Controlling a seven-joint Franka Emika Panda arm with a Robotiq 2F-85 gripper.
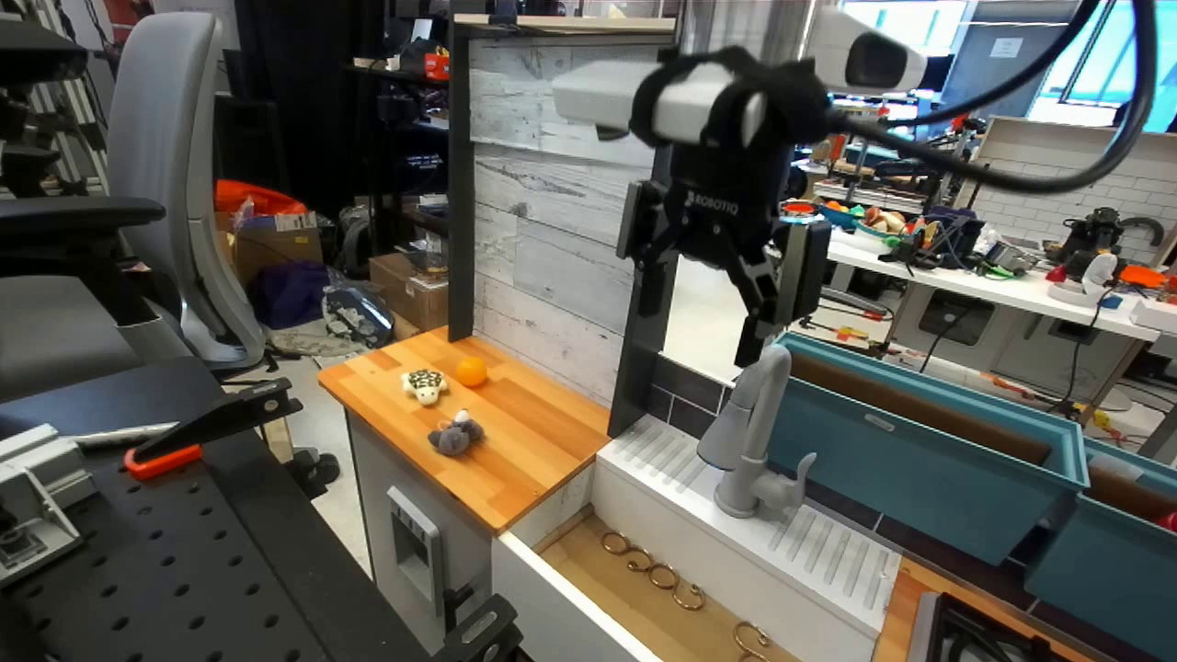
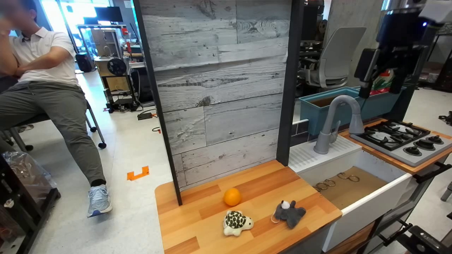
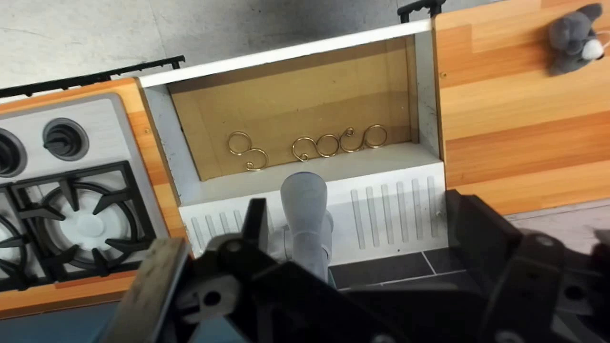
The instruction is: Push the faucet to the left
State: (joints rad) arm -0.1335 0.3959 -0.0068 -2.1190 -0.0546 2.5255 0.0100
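Observation:
The matte grey faucet stands upright on the white ribbed ledge behind the sink. Its spout hangs left of its riser in that exterior view. In an exterior view the faucet has its curved spout pointing right. In the wrist view the faucet shows between the fingers, nearer the left finger, with its lower part hidden by the gripper. My gripper is open and empty, just above the faucet's top. In an exterior view the gripper is above and right of the spout. I cannot tell whether a finger touches the faucet.
The sink basin holds several gold hooks. Teal planters stand behind the ledge. A wooden panel rises beside it. The counter holds an orange ball, turtle toy and grey plush. A stove flanks the sink.

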